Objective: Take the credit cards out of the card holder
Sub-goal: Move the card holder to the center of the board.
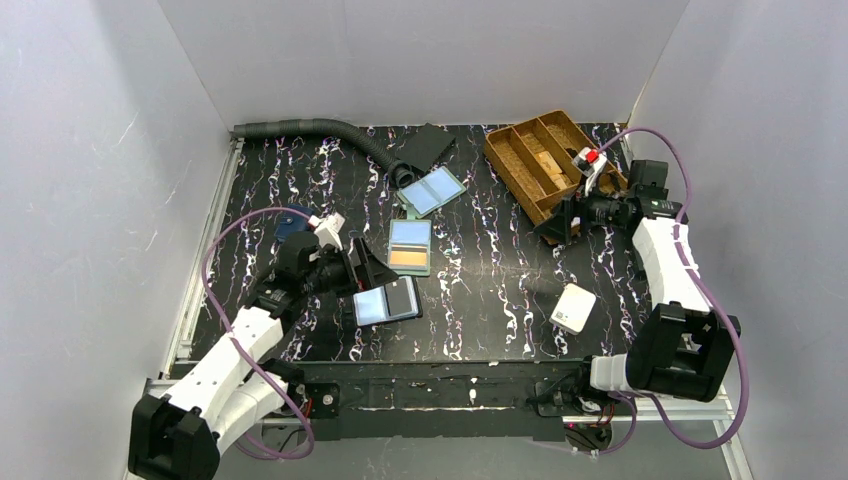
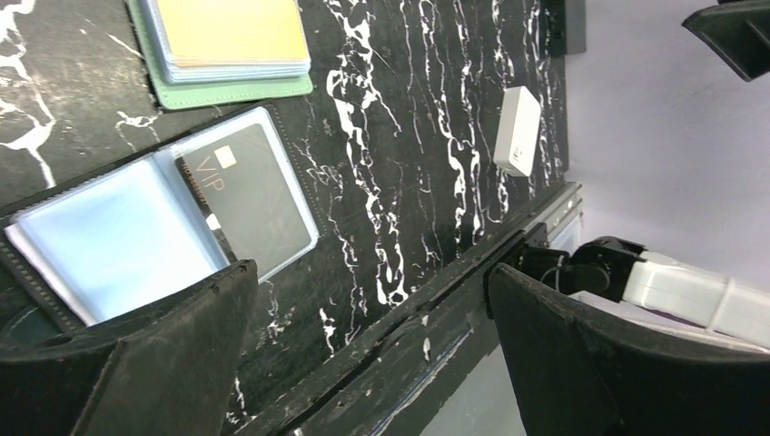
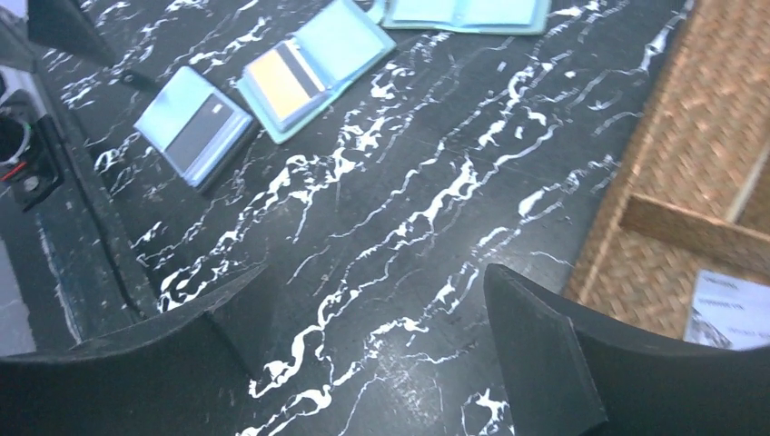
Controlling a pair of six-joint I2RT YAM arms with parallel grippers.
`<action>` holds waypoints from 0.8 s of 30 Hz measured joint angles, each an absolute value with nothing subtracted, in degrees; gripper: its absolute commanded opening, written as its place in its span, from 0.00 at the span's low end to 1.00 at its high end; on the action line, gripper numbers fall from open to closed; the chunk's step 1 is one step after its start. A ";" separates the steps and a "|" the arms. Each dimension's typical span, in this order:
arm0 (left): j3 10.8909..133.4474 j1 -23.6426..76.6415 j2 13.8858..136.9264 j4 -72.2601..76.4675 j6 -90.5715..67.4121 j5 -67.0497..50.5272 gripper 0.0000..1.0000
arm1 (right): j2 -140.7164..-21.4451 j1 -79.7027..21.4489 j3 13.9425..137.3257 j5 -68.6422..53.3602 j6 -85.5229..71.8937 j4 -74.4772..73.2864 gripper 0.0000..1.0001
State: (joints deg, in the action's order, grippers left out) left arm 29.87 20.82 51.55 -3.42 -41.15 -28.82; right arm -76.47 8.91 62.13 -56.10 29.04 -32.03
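The grey-green card holder lies open mid-table, no card in its far pocket and an orange card in its near one. The left wrist view shows the orange card; the right wrist view shows the holder too. A black-grey card sits in a dark-edged holder close by. My left gripper hangs open just left of both holders, nothing between its fingers. Open and empty, my right gripper hovers over bare table beside the wicker tray.
A wicker tray with dividers stands at the back right, a white slip in it. A bifold with two pale blue panels lies behind the holder. Also here: a white box, a navy wallet, a grey hose.
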 measured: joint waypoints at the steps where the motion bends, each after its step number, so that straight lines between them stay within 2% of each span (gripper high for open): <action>1: 30.57 20.82 51.11 -5.19 -39.99 -28.21 0.98 | -76.55 8.56 62.02 -56.88 29.78 -32.36 0.93; 9: 33.17 20.82 50.94 -14.15 -33.32 -23.11 0.98 | -77.23 1.10 58.46 -62.06 40.64 -35.29 0.94; 15: 33.30 20.84 52.58 -18.04 -32.53 -21.43 0.98 | -75.81 0.40 51.96 -63.31 42.70 -35.31 0.95; 24: 39.53 28.58 58.81 -25.58 -32.49 -12.84 0.97 | -73.95 0.40 49.84 -63.81 43.81 -32.84 0.95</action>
